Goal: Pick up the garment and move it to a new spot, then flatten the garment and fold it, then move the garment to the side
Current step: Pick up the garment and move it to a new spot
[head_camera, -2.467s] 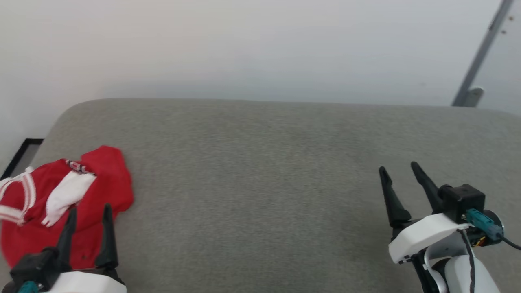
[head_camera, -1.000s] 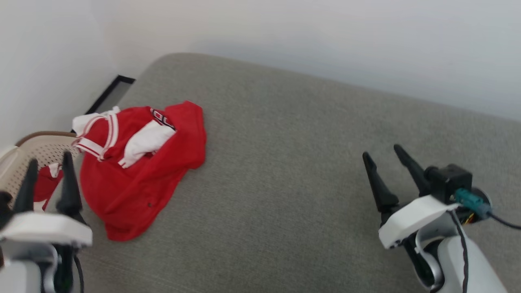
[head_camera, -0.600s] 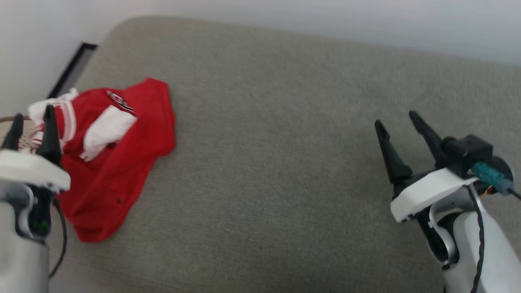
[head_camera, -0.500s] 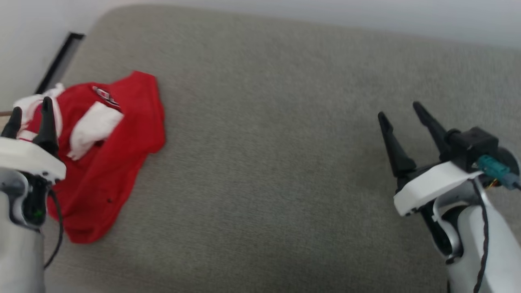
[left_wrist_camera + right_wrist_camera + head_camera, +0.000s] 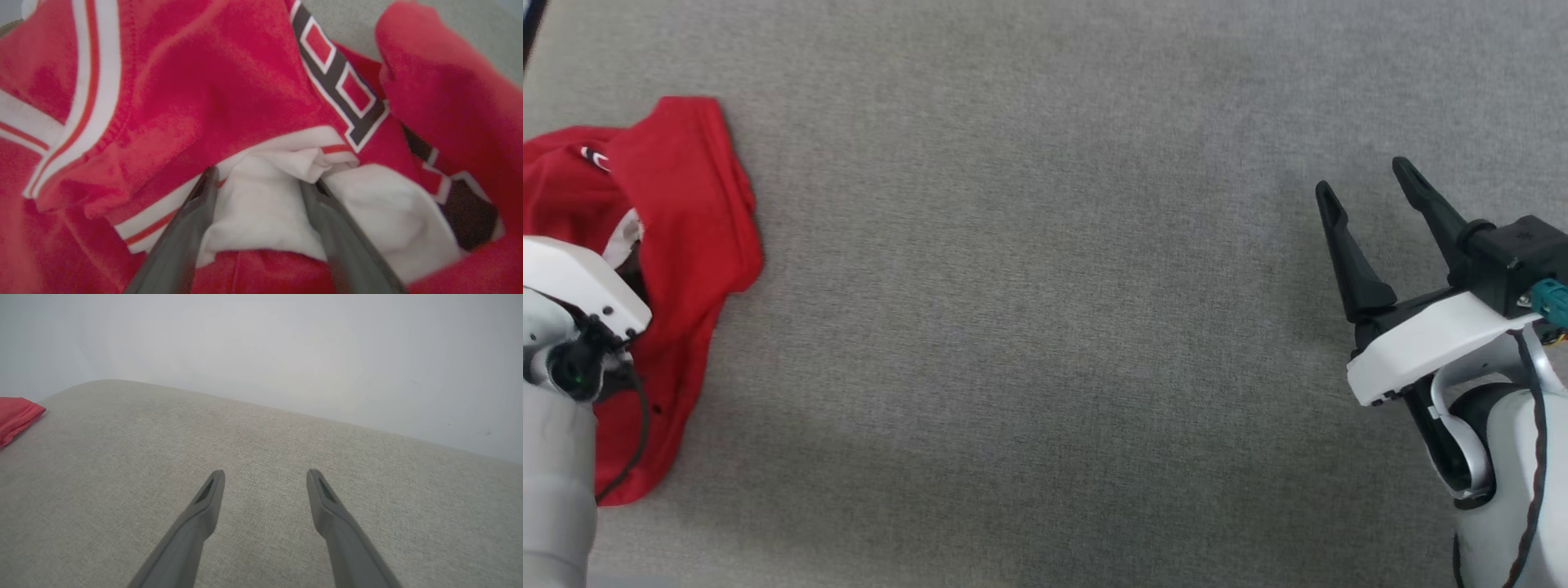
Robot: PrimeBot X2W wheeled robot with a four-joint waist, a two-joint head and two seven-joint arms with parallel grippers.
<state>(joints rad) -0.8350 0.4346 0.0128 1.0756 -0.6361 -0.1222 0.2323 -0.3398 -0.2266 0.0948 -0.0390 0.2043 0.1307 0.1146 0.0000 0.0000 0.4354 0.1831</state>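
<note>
Grey cushion [image 5: 1045,327], garment [image 5: 686,188] bunched at left edge

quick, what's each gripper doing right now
Left gripper: open, fingers astride a white fold of the garment, not clamped.
Right gripper: open, holding nothing, over the grey cushion.

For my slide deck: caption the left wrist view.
Open left claw straddles a white sleeve fold of the crumpled red garment.
</note>
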